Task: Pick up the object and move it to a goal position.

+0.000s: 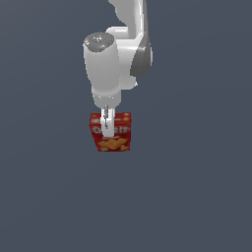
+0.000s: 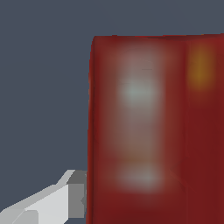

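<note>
gripper point(image 1: 106, 124) is down over the upright red cracker box point(image 1: 118, 140), one finger point(image 2: 52, 203) touching its front, can't tell if it's actually pinching

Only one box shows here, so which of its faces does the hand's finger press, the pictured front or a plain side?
The pictured front: in the exterior view one finger meets the cracker box at its cracker-printed front, not a plain side.

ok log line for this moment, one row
phase: grasp | object: cracker box upright on grey floor | gripper over box front, one finger at box edge | closure: cannot tell | goal marker: not visible
</note>
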Controlling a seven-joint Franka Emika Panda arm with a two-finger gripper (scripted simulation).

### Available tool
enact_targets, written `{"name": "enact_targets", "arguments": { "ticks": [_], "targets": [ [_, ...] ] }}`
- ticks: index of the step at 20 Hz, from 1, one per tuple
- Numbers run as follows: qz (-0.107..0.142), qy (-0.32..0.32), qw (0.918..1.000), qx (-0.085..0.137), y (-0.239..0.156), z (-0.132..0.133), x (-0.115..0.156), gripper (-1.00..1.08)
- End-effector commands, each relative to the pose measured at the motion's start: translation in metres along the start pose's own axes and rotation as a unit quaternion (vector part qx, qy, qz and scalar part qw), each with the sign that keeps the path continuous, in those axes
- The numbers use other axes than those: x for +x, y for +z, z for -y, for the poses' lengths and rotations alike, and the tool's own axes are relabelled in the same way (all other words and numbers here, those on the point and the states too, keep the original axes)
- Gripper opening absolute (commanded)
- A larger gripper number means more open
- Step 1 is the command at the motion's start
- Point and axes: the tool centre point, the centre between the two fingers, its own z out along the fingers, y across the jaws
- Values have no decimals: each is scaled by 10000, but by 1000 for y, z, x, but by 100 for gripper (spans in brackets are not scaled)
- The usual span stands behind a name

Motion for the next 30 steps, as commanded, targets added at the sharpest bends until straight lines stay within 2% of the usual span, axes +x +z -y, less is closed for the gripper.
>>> {"name": "enact_targets", "arguments": {
  "ticks": [1, 18, 30],
  "targets": [
    [-1, -3, 10000, 10, -14, 6, -9, -100],
    [-4, -1, 10000, 9, -136, 58, -95, -100],
    [2, -1, 10000, 6, -196, 86, -137, -100]
  ]
}}
